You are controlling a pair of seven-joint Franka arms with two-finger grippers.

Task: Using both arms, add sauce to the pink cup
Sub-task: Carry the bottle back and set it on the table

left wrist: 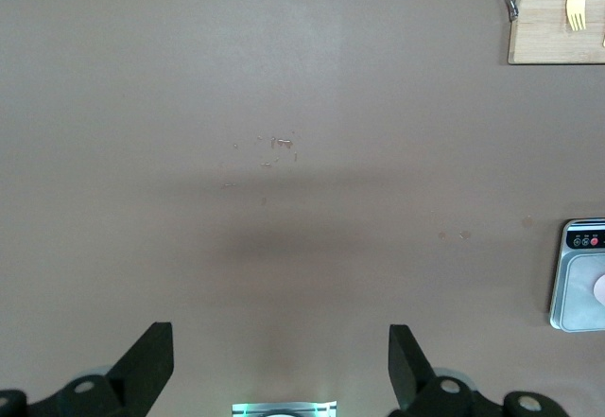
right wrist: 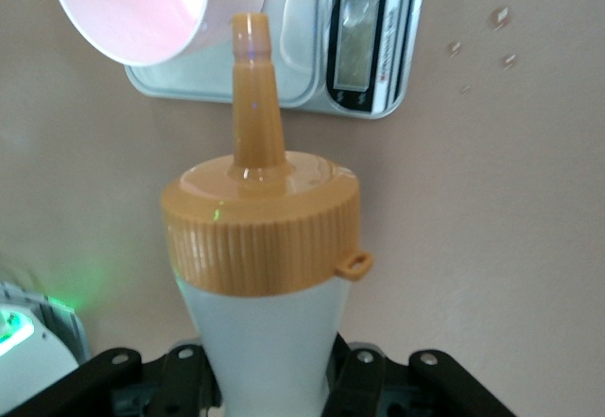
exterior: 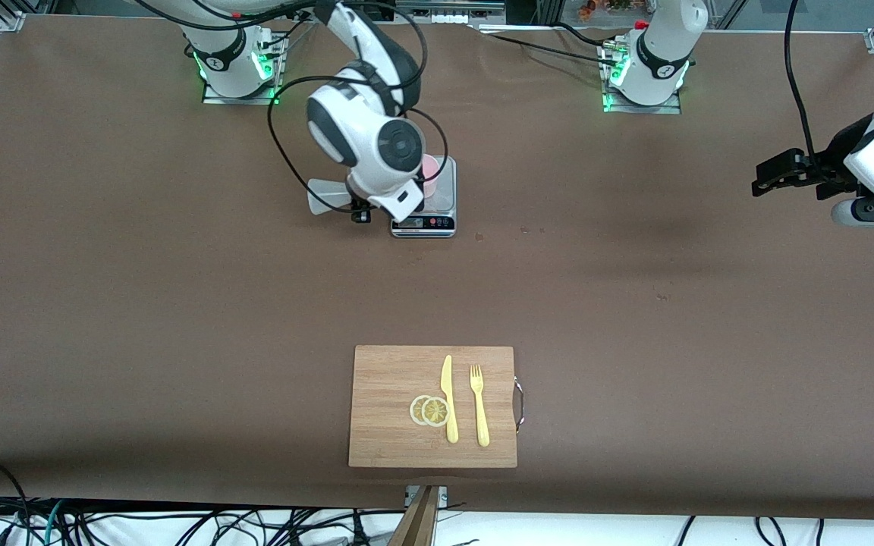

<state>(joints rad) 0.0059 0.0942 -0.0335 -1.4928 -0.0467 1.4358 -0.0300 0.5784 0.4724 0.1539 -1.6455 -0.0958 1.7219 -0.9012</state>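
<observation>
right end effector (right wrist: 274,379) is clamped on the sauce bottle (right wrist: 260,275), nozzle just beside the pink cup (right wrist: 142,6) on the scale (right wrist: 378,48); squeeze too early and sauce hits the scale; left end effector (left wrist: 281,365) waits wide open, well apart from the scale

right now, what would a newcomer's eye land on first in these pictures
The right gripper, shut on the whitish plastic squeeze bottle with an orange nozzle cap, holds it beside the pale pink plastic cup on the steel kitchen scale. The open left gripper waits over bare table at the left arm's end.
</observation>
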